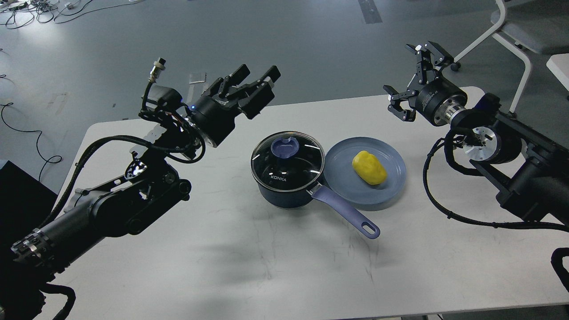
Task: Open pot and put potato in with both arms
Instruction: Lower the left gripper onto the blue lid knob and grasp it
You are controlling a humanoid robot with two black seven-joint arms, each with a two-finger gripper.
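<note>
The dark pot (284, 189) with white KONKA lettering stands at the table's middle, its lavender handle (344, 210) pointing to the front right. A glass lid with a lavender knob (286, 147) sits on it. The yellow potato (369, 167) lies on a blue-grey plate (393, 186) just right of the pot. My left gripper (257, 80) is open and empty, raised above the table to the pot's upper left. My right gripper (414, 82) is open and empty, raised above the table's far right, beyond the plate.
The white table (249, 262) carries only the pot and plate. A white chair frame (511, 40) stands on the grey floor at the back right. Cables (26, 9) lie on the floor at the far left.
</note>
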